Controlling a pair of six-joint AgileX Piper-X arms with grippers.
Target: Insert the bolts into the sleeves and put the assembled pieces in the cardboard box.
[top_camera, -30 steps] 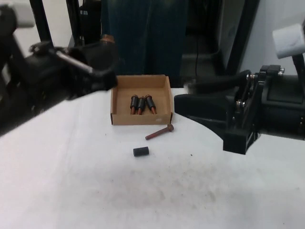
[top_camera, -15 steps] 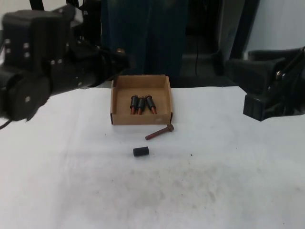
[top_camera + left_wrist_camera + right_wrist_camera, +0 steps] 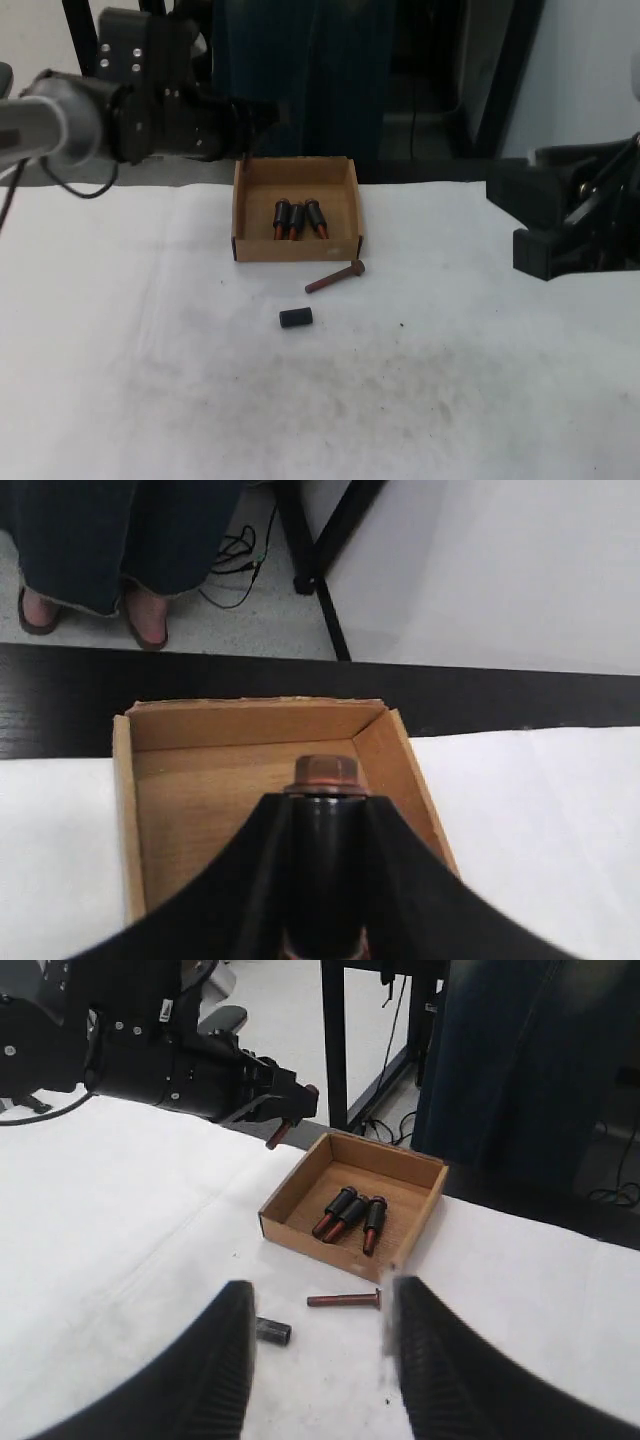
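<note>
My left gripper (image 3: 326,815) is shut on an assembled piece, a black sleeve (image 3: 324,860) with a copper bolt head (image 3: 326,770) sticking out. It hangs above the back left corner of the cardboard box (image 3: 240,215). Three assembled pieces (image 3: 297,218) lie side by side inside the box. A loose copper bolt (image 3: 335,277) lies on the white bench just in front of the box. A loose black sleeve (image 3: 295,318) lies a little nearer. My right gripper (image 3: 320,1360) stands open at the right side of the bench, well apart from both.
The bench is covered by a white sheet (image 3: 150,380). A black rail (image 3: 520,695) runs along its far edge behind the box. A person's legs (image 3: 300,70) and dark frame posts (image 3: 80,40) stand beyond it.
The left arm has swung back and in toward the box with its piece. The right arm has pulled away to the right edge. The loose bolt and sleeve have not moved.
</note>
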